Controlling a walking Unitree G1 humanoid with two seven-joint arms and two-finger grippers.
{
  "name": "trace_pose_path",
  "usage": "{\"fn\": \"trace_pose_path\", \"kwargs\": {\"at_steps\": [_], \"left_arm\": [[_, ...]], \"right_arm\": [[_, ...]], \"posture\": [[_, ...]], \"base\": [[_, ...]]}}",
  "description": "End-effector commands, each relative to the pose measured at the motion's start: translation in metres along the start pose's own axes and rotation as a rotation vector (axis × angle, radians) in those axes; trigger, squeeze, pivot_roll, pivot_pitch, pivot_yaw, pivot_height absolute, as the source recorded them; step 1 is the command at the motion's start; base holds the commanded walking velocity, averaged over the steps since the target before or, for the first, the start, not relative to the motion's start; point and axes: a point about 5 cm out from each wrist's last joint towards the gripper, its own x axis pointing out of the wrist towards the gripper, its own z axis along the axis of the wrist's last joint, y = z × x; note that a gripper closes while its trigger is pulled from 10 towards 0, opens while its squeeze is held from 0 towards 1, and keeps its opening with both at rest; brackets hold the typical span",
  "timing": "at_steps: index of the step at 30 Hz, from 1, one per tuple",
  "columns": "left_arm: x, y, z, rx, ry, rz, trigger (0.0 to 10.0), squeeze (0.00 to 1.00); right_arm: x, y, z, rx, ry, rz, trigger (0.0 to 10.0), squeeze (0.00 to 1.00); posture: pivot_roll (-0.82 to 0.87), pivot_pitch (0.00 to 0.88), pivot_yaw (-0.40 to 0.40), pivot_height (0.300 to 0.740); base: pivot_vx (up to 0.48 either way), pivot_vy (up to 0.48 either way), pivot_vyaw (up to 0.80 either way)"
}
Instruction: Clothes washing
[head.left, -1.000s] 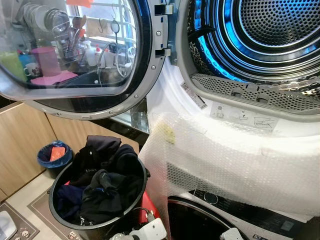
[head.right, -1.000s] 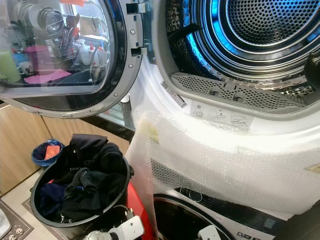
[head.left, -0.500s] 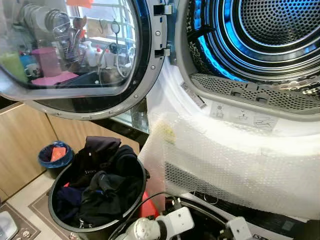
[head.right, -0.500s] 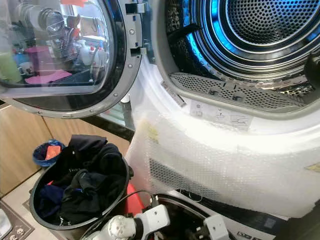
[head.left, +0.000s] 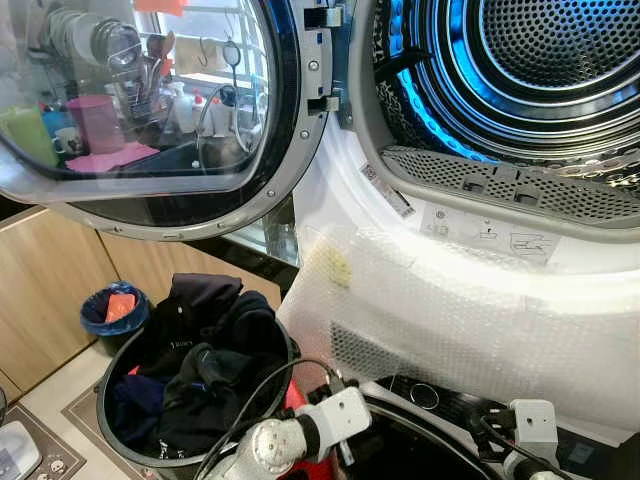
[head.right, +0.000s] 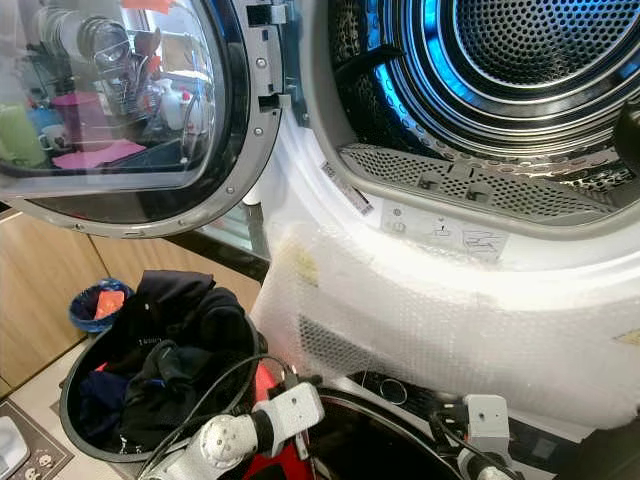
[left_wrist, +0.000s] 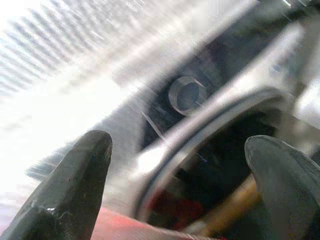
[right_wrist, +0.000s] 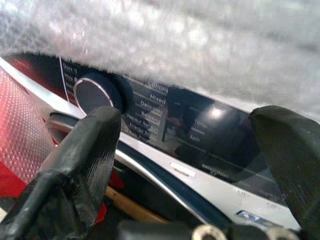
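Laundry, mostly dark clothes (head.left: 205, 370), fills a round black basket (head.left: 120, 440) on the floor at the lower left, beside a small blue bin (head.left: 112, 312). Above the basket, the dryer's round glass door (head.left: 150, 100) hangs open to the left. Just right of the basket, the left gripper (left_wrist: 177, 185) points at the lower washing machine (right_wrist: 210, 195), its two black fingers spread apart and holding nothing. Bubble wrap (head.left: 470, 330) drapes over the front between the two machines. Above it gapes the blue-lit dryer drum (head.left: 540, 70). Farther right, the right gripper (right_wrist: 185, 150) faces the washer's control dial (right_wrist: 92, 95), fingers likewise wide apart and empty.
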Motion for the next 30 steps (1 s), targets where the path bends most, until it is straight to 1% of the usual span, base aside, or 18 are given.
{"fn": "trace_pose_path", "kwargs": {"at_steps": [1, 3, 4, 6, 8, 9, 12, 13, 15, 17, 18, 19, 20, 21, 24, 25, 27, 30], "left_arm": [[0.000, 0.008, 0.006, 0.011, -0.013, 0.048, 10.0, 0.00], [-0.001, 0.011, 0.011, -0.001, -0.035, 0.088, 10.0, 0.00], [-0.002, 0.016, 0.017, 0.011, -0.064, 0.133, 10.0, 0.00], [-0.005, 0.016, 0.022, 0.011, -0.085, 0.145, 10.0, 0.00], [-0.008, 0.016, 0.023, 0.002, -0.087, 0.154, 10.0, 0.00], [-0.014, 0.017, 0.023, 0.025, -0.088, 0.159, 10.0, 0.00], [-0.024, 0.021, 0.026, 0.023, -0.080, 0.195, 10.0, 0.00], [-0.032, 0.024, 0.028, 0.009, -0.078, 0.224, 10.0, 0.00], [-0.034, 0.024, 0.028, 0.003, -0.076, 0.233, 10.0, 0.00], [-0.044, 0.029, 0.031, -0.023, -0.066, 0.305, 10.0, 0.00], [-0.052, 0.031, 0.032, -0.052, -0.053, 0.375, 10.0, 0.00], [-0.054, 0.031, 0.032, -0.063, -0.049, 0.396, 10.0, 0.00], [-0.059, 0.033, 0.033, -0.087, -0.036, 0.456, 10.0, 0.00], [-0.061, 0.033, 0.034, -0.091, -0.031, 0.469, 10.0, 0.00], [-0.079, 0.041, 0.034, -0.133, -0.003, 0.663, 10.0, 0.00], [-0.084, 0.042, 0.033, -0.120, 0.008, 0.713, 10.0, 0.00], [-0.089, 0.042, 0.033, -0.105, 0.023, 0.751, 10.0, 0.00], [-0.098, 0.042, 0.033, -0.133, 0.043, 0.847, 10.0, 0.00]], "right_arm": [[-0.001, 0.005, -0.006, 0.009, 0.028, 0.034, 10.0, 0.00], [-0.003, 0.007, -0.010, 0.006, 0.044, 0.061, 10.0, 0.00], [-0.005, 0.011, -0.014, -0.024, 0.068, 0.126, 10.0, 0.00], [-0.010, 0.018, -0.022, -0.088, 0.101, 0.233, 10.0, 0.00], [-0.013, 0.019, -0.025, -0.120, 0.112, 0.267, 10.0, 0.00], [-0.014, 0.021, -0.027, -0.152, 0.120, 0.309, 10.0, 0.00], [-0.014, 0.020, -0.024, -0.163, 0.109, 0.343, 10.0, 0.00], [-0.014, 0.018, -0.021, -0.153, 0.099, 0.348, 10.0, 0.00], [-0.014, 0.018, -0.020, -0.152, 0.096, 0.351, 10.0, 0.00], [-0.013, 0.015, -0.016, -0.164, 0.088, 0.356, 10.0, 0.00], [-0.012, 0.013, -0.014, -0.175, 0.089, 0.354, 10.0, 0.00], [-0.012, 0.013, -0.014, -0.180, 0.090, 0.355, 10.0, 0.00], [-0.011, 0.012, -0.013, -0.186, 0.090, 0.356, 10.0, 0.00], [-0.011, 0.011, -0.012, -0.187, 0.089, 0.357, 10.0, 0.00], [-0.008, 0.013, -0.008, -0.209, 0.089, 0.379, 10.0, 0.00], [-0.007, 0.013, -0.007, -0.210, 0.090, 0.378, 10.0, 0.00], [-0.007, 0.012, -0.006, -0.210, 0.089, 0.376, 10.0, 0.00], [-0.006, 0.012, -0.005, -0.222, 0.098, 0.384, 10.0, 0.00]], "posture": [[0.00, 0.000, 0.027, 0.740], [0.01, 0.000, 0.024, 0.740], [0.01, 0.000, 0.026, 0.740], [0.01, 0.000, 0.028, 0.740], [0.01, 0.000, 0.026, 0.740], [0.01, 0.000, 0.029, 0.740], [0.02, 0.000, 0.028, 0.740], [0.03, 0.000, 0.027, 0.740], [0.03, 0.000, 0.027, 0.740], [0.04, 0.000, 0.025, 0.740], [0.04, 0.000, 0.019, 0.740], [0.04, 0.000, 0.019, 0.740], [0.05, 0.000, 0.012, 0.740], [0.05, 0.000, 0.012, 0.740], [0.08, 0.000, -0.013, 0.740], [0.09, 0.000, -0.019, 0.740], [0.09, 0.000, -0.022, 0.740], [0.11, 0.000, -0.043, 0.740]], "base": [[0.000, 0.000, 0.00], [0.000, 0.000, 0.00], [0.000, 0.000, 0.00], [0.000, 0.000, 0.00], [0.000, 0.000, 0.00], [0.000, 0.000, 0.00], [0.000, 0.000, 0.00], [0.000, 0.000, 0.00], [0.000, 0.000, 0.00], [0.000, 0.000, 0.00], [0.000, 0.000, 0.00], [0.000, 0.000, 0.00], [0.000, 0.000, 0.00], [0.000, 0.000, 0.00], [0.000, 0.000, 0.00], [0.000, 0.000, 0.00], [0.000, 0.000, 0.00], [0.000, 0.000, 0.00]]}}
